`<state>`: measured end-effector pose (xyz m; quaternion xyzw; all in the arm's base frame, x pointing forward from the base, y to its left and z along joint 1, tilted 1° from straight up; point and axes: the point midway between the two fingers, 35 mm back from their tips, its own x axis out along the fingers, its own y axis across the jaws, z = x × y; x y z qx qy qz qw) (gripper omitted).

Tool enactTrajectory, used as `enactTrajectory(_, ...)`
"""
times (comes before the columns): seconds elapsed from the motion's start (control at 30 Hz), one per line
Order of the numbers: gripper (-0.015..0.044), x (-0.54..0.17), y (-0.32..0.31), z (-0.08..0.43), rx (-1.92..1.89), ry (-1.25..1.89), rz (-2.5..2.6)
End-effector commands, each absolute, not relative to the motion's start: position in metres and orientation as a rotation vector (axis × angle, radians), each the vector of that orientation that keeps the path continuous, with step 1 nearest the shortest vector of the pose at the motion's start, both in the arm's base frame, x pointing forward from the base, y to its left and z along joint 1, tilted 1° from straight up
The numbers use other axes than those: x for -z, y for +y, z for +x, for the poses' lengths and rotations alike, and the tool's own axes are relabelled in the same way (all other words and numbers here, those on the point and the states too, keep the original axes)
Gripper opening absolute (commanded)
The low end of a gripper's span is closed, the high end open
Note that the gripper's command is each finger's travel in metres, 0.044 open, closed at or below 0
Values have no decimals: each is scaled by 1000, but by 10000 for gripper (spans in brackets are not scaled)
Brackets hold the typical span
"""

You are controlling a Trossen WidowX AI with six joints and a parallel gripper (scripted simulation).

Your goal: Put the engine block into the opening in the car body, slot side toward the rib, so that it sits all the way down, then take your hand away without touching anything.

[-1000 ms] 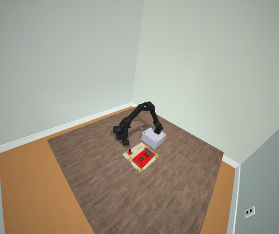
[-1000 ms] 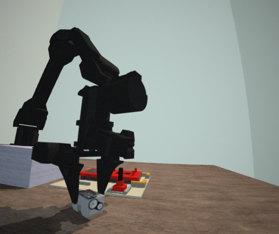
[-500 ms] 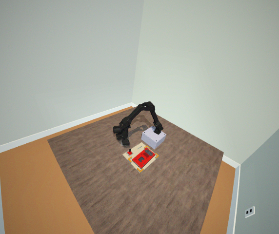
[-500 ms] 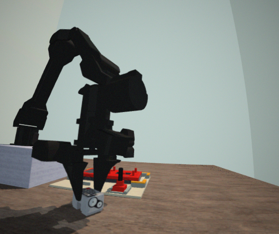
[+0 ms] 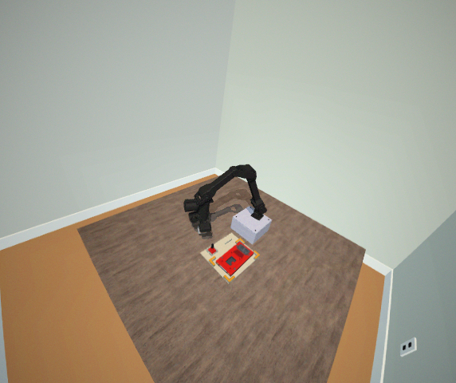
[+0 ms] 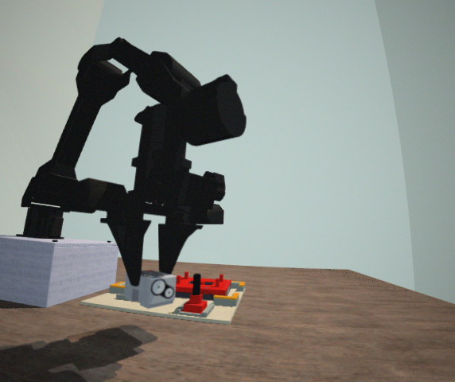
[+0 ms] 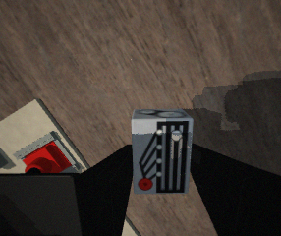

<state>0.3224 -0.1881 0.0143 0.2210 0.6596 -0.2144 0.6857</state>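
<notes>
My gripper [image 6: 151, 277] [image 7: 159, 150] is shut on the grey engine block [image 6: 160, 297] [image 7: 148, 143], one finger on each side. The block hangs upright above the floor, beside the cream board. Its striped top with a red dot faces the wrist camera. Its face with two round wheels points to the top of the wrist view. The slot shows low on its left face in the exterior view. The red car body [image 5: 225, 266] [image 6: 209, 290] lies on the board, with its dark opening [image 5: 231, 260] facing up. The rib cannot be made out. In the top view the arm hides most of the block.
A red piece with an upright black stick [image 5: 212, 250] [image 6: 195, 303] [image 7: 49, 157] stands on the cream board [image 5: 222, 243] [image 6: 219, 315] [image 7: 29, 118]. Orange-topped corner pieces [image 5: 229, 279] [image 6: 226, 298] surround the car body, which carries upright red pegs. The pale base box [image 5: 242, 226] [image 6: 13, 267] stands behind the board.
</notes>
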Motion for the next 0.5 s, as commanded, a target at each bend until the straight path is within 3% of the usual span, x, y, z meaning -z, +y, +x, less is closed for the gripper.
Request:
enactTrajectory(0.0, 0, -29, -189, 323, 485, 1472, 493)
enactTrajectory(0.47, 0, -74, -187, 318, 485, 1472, 493)
